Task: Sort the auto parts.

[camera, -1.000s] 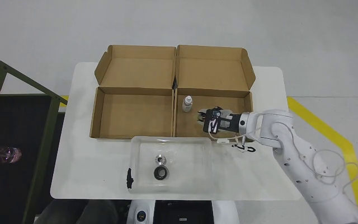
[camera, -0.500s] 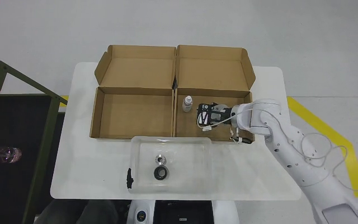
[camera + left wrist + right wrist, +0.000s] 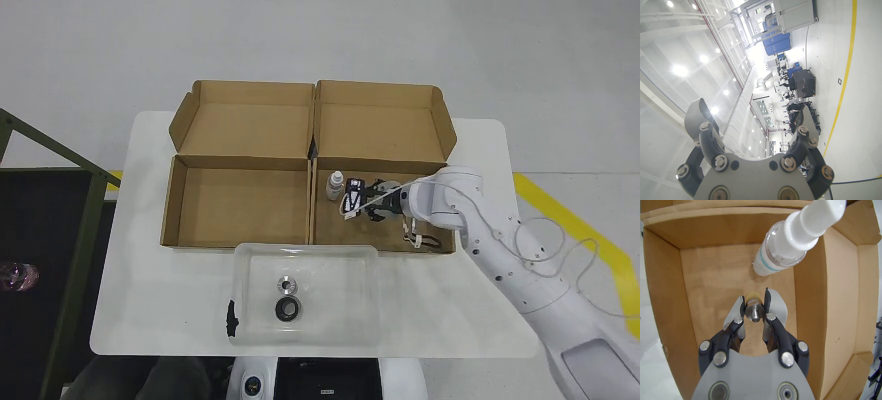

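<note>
The left gripper (image 3: 750, 109) is pointing up into the hall, its fingers spread wide with nothing between them. On the white table (image 3: 150, 270), the left cardboard box (image 3: 240, 210) is lying open, and nearer the robot a clear bin (image 3: 370, 300) is holding a silver ring (image 3: 287, 283) and a black ring (image 3: 289, 310). In the right cardboard box (image 3: 332, 226), a small white-capped bottle (image 3: 336, 183) is standing upright by the left wall. Just right of it, the right gripper (image 3: 352, 203) is clenching a threaded metal part (image 3: 753, 311) well above the box floor. The part's long axis is running along the gripper's own line, with the threaded stud facing the wrist and the tan end pointing at the box floor. The right arm is crossing the box's right wall from the right, with its gripper tilting downward and leftward.
</note>
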Controlling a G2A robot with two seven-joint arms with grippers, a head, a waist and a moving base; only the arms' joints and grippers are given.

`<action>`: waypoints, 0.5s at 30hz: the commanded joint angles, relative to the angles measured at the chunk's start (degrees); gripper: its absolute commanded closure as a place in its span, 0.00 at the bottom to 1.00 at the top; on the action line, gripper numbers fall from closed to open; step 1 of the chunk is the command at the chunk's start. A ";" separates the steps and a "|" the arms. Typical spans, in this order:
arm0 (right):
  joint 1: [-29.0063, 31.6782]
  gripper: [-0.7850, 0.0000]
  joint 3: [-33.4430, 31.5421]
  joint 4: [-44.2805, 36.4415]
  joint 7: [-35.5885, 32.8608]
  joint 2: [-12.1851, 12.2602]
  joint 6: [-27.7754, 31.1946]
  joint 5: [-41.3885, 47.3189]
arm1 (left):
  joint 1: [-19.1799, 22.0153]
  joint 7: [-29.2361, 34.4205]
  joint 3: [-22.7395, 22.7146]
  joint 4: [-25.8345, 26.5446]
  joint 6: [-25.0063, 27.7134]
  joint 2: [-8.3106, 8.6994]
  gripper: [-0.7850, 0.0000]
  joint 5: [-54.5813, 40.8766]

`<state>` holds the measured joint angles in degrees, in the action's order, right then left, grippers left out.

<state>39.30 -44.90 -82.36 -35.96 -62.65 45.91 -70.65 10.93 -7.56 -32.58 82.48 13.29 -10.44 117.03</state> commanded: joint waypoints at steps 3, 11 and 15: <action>-0.98 0.86 1.34 1.72 -0.06 -0.67 -0.25 -0.42 | 0.00 0.00 0.00 0.00 0.00 0.00 0.00 0.00; -1.84 0.65 2.59 2.96 0.77 -1.54 -0.47 -0.79 | 0.00 0.00 0.00 0.00 0.00 0.00 0.00 0.00; -1.52 0.59 2.13 2.02 0.70 -1.53 -0.40 -0.53 | 0.00 0.00 0.00 0.00 0.00 0.00 0.00 0.00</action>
<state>37.66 -42.60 -80.03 -35.18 -64.22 45.48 -71.26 10.93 -7.56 -32.58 82.48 13.29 -10.44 117.03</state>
